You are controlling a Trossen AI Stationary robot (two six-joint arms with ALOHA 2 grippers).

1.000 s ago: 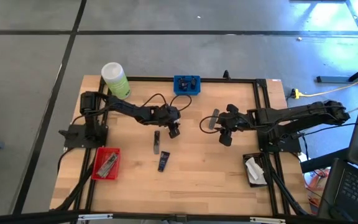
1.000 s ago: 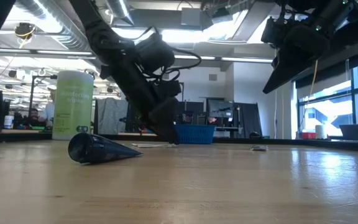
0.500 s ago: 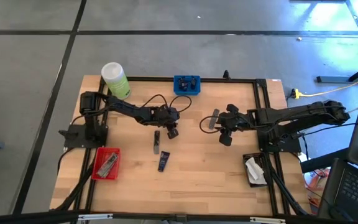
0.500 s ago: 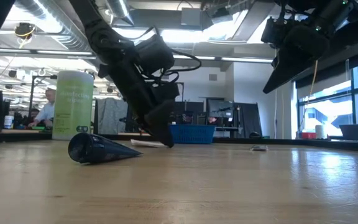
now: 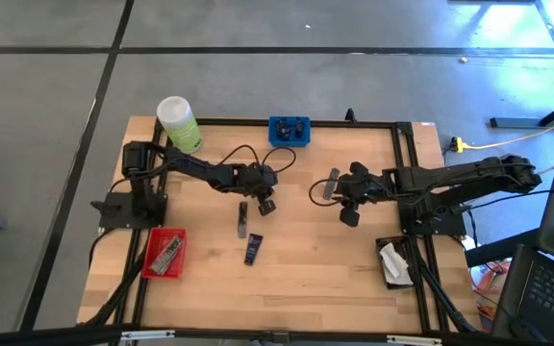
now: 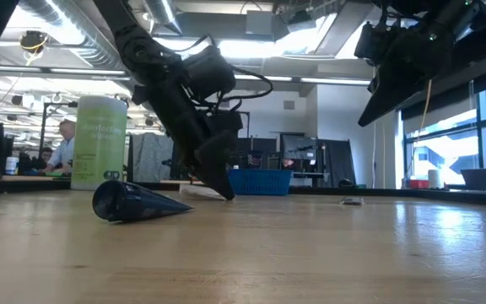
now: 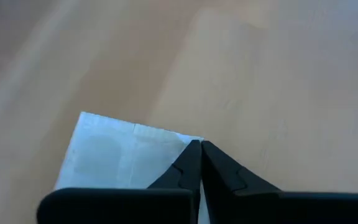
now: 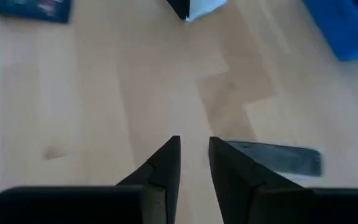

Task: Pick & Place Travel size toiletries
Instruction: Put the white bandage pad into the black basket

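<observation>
The left end effector (image 7: 200, 149) is down on the table (image 5: 306, 250) mid-centre, fingers pressed together on a white sachet (image 7: 123, 155), while the right end effector (image 8: 192, 146) hovers slightly parted beside a grey tube (image 8: 272, 158).

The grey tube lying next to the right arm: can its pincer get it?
Probably yes. The grey tube lies flat on bare wood just beside the right pincer, with nothing between them. The pincer hangs above the table, its fingers slightly apart, so it would only need to shift over and drop down.
</observation>
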